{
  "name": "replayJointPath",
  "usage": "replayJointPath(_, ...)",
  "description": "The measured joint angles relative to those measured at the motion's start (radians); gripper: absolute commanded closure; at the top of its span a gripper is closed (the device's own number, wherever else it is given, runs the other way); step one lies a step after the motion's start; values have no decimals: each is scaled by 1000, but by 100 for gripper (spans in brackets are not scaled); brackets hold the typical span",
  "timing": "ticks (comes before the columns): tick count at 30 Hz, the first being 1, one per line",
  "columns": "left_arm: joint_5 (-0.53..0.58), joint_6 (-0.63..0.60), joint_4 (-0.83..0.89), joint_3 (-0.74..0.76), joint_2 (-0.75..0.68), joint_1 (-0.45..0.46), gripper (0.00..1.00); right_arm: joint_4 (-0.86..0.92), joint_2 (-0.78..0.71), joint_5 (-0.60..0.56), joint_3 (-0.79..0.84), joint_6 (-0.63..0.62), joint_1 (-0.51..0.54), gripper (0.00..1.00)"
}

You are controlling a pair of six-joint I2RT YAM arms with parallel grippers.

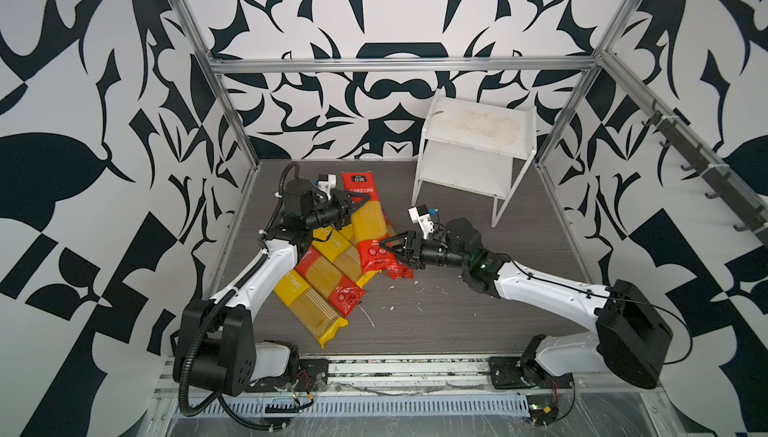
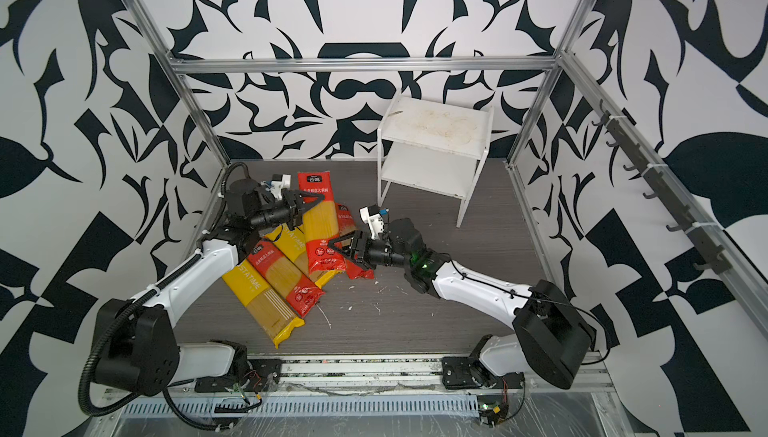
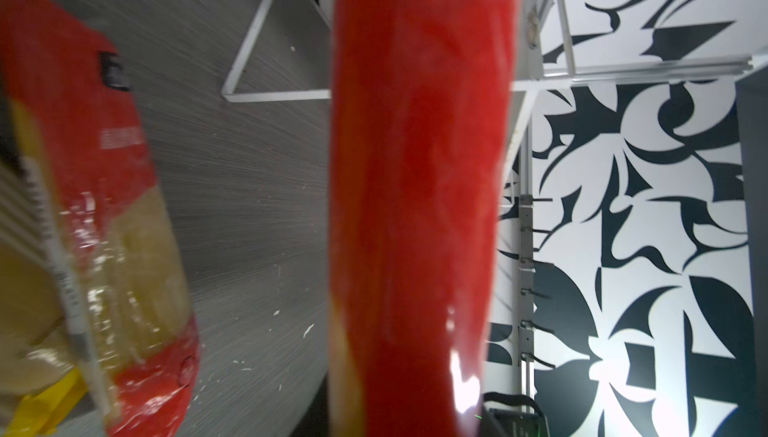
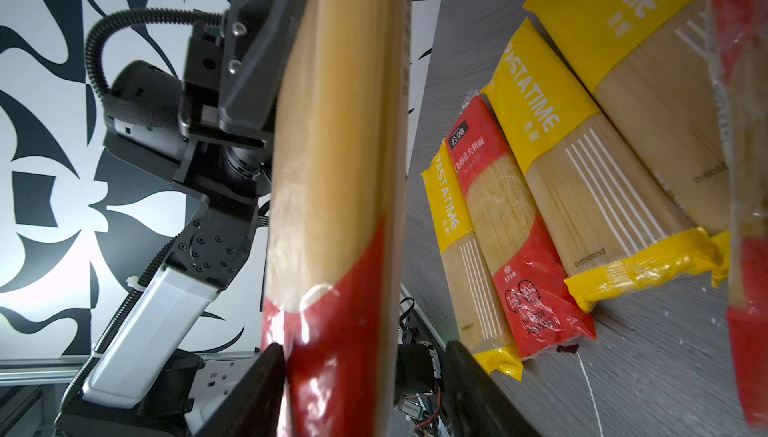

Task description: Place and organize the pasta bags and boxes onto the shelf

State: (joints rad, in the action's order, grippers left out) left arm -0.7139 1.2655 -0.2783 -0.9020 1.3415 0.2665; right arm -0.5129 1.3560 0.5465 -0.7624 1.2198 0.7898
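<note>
The left gripper (image 1: pixel 365 199) is clamped on a red-ended spaghetti packet (image 1: pixel 368 225), gripping its red band at the far end. The packet is long and flat. It has a red band with a black label at the back end, pale yellow strands showing through the clear film, and a red band with white print at the near end. In both top views it lies lengthwise from back to front, over the left part of the dark grey table (image 1: pixel 457 314).

The right gripper (image 1: pixel 384 243) straddles the packet's near red band with its jaws apart. In the right wrist view one finger (image 4: pixel 266 376) touches the packet and the other stands off it.

Below and to the left lie three yellow-ended packets (image 1: pixel 309 308), printed PASTATIME. Another red-ended packet (image 1: pixel 330 279) lies among them, overlapping in a loose fan. A third red-ended packet (image 2: pixel 360 269) lies partly hidden under the right gripper. White crumbs (image 1: pixel 419 289) dot the table.

The shelf (image 1: pixel 478 125) stands at the back right, well apart from the packets. It is white and two-tiered, with a stained top board.
</note>
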Motion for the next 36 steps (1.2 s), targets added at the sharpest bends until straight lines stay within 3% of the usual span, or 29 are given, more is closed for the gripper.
replayJointPath(6,1,37,-54,-85,63,67,79,-119,-4,34,0,38,-34,42)
replayJointPath(13,-1,56,-76,-143,98,89,76,-134,-45,32,0,68,-50,79)
replayJointPath(18,-11,70,-91,-175,118,100,54,-64,-87,20,-5,40,-65,91)
replayJointPath(21,-12,81,-90,-200,124,99,38,-20,-95,18,-17,21,-80,94)
replayJointPath(26,-4,68,-80,-235,124,95,21,57,-100,43,-70,6,-117,100)
replayJointPath(36,11,62,-102,-227,78,53,11,309,-76,41,-334,-16,-240,100)
